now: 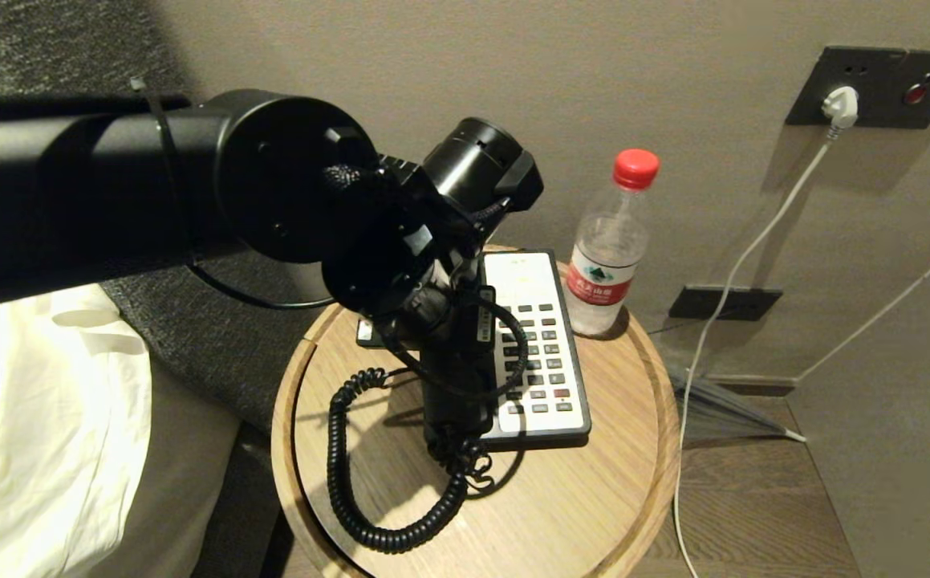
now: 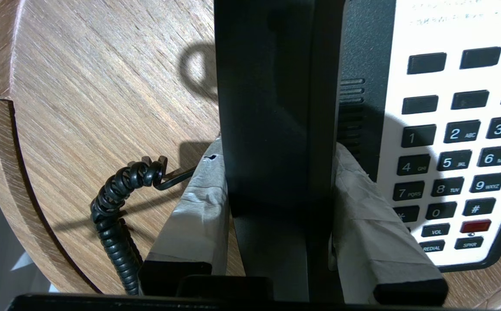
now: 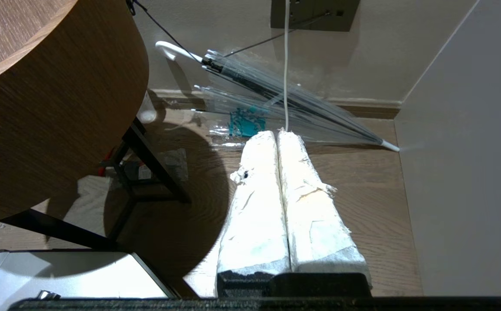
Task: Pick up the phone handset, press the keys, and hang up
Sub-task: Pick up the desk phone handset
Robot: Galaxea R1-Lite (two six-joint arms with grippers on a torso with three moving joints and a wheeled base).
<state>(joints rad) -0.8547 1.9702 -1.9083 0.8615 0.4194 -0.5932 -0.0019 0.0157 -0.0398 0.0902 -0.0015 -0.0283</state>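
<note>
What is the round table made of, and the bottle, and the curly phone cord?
The round table looks like wood or wood veneer, matte, with visible grain lines. The bottle seems clear thin plastic, see-through, with a red cap. The curly cord looks like glossy black plastic or rubber, judging by its shiny springy coils.

Keys on the white phone base (image 2: 457, 142), at right in the left wrist view, read 1, 2 ABC, 3 DEF, 4 GHI, 5 JKL, 6 MNO, 7 PQRS, 8 TUV, 9 WXYZ, 0, #, VOL, REDIAL and SPKR. The bottle's red label (image 1: 599, 282) carries illegible characters.
</note>
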